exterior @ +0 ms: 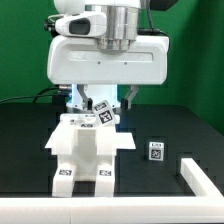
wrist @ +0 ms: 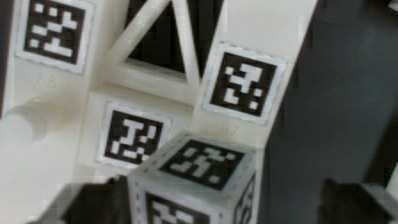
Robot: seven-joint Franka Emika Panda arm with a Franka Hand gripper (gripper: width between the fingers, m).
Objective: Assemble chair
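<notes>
Chair parts of chunky white plastic, marked with black-and-white square tags, stand joined as a partly built chair (exterior: 88, 152) on the matte black table (exterior: 30, 150). It sits near the middle of the exterior view, directly below the big white robot arm (exterior: 105, 55). Two blocky legs reach toward the camera, each with a tag on its top face. On top of the assembly, at its back, sits a small white tagged block (exterior: 103, 113), tilted so that its markers look skewed. The two-finger gripper (exterior: 101, 102) hangs over that block.

In the wrist view the block fills the lower middle, with one tag on its upper face and another on the face below. Behind it lie white chair panels carrying three more tags, and a dark opening shows between slanted struts. The dark fingers (wrist: 93, 206) stand wide apart, one on each side of the block. A clear dark gap separates the block from one finger; whether the other touches it I cannot tell. The jaws are spread and clamp nothing.

A loose white chair piece (exterior: 155, 151) with one tag on top and another on its front lies on the table to the exterior view's right of the chair, well apart from it. A white L-shaped border rail (exterior: 196, 178) runs along the table in that view's lower right corner.
</notes>
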